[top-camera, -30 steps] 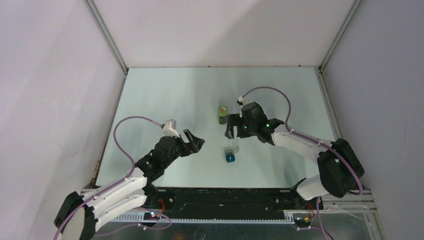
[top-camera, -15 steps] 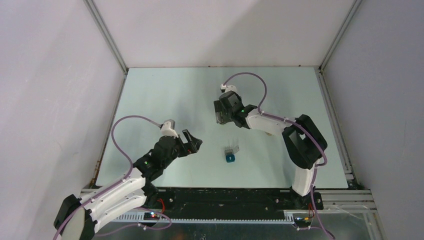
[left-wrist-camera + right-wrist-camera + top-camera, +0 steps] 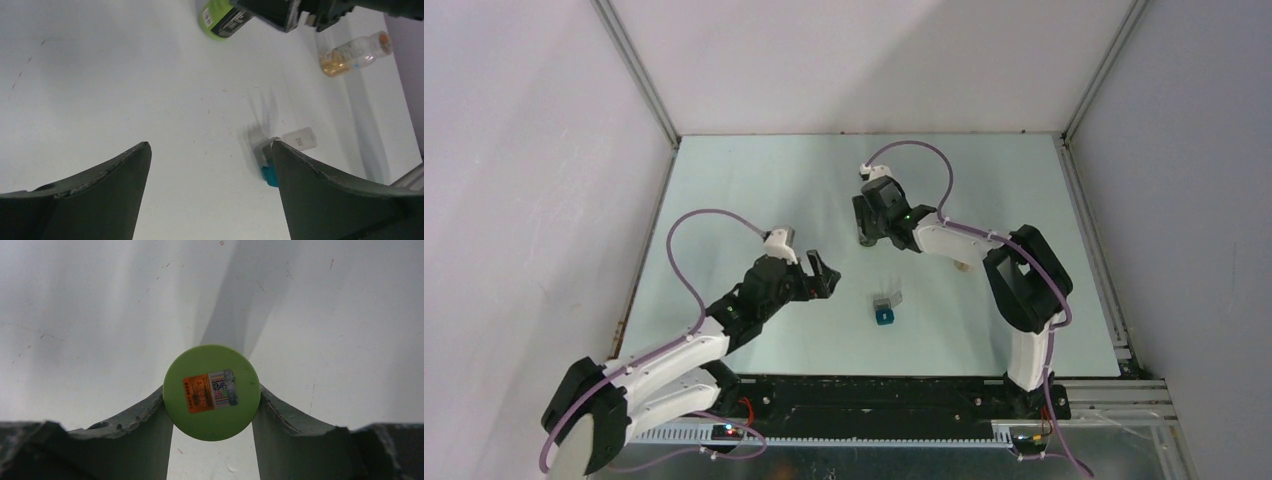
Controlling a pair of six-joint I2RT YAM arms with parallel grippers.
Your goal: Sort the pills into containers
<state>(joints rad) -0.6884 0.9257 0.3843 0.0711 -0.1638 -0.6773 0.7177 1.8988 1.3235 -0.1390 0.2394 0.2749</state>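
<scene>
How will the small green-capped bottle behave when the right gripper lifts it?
The green-capped bottle shows an undistorted round cap in the right gripper, so it is probably stiff. The curved, smooth sides may slip or twist. Upright and slim, it could tip and roll if pushed.

Left tool [image 3: 210,144]: two dark fingers at the lower corners, spread wide above the pale bench [image 3: 125,75].
Green-topped bottle [image 3: 220,17]: top edge, dark body partly covered by the right arm [image 3: 320,10].
Orange-topped bottle [image 3: 352,50]: upper right, pale, well apart from the green one.
Teal block [image 3: 269,175]: just beside the right-hand finger.
White tag [image 3: 300,140]: near the block.
</scene>
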